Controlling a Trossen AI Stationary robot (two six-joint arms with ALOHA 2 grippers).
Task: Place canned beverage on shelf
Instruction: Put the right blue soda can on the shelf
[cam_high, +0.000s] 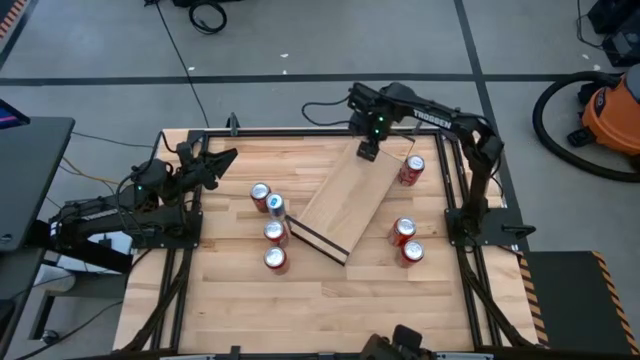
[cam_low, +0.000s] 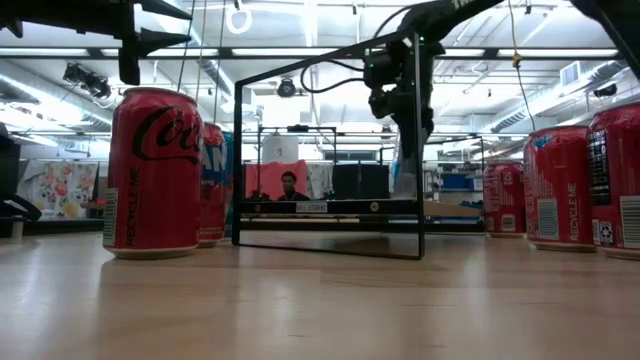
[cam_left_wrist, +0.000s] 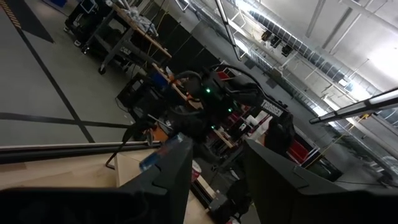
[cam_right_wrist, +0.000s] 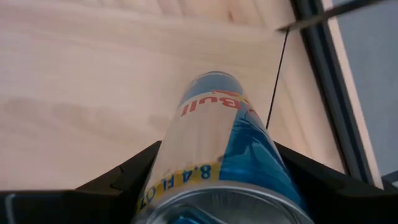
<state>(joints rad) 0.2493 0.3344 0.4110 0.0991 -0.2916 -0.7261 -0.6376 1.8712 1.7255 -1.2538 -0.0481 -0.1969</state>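
Slim can held over the far end of the shelf

The long light-wood shelf board with thin black wire frame (cam_high: 345, 198) lies diagonally mid-table. The right gripper (cam_high: 368, 150) hovers over its far end, fingers clamped on a slim blue-and-silver Red Bull can (cam_right_wrist: 221, 149). The left gripper (cam_high: 222, 160) waits at the table's left side, fingers partly apart, empty. Red cola cans (cam_high: 411, 170) stand around.

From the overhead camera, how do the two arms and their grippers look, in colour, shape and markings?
Both arms are dark, almost black, and built from jointed segments. The right arm carries white TROSSEN lettering on its upper link, a small green light near the wrist, and a black cable looping beside it. The left arm also shows a small green light. The left gripper has two slim, pointed dark fingers. The right gripper is a compact dark block.
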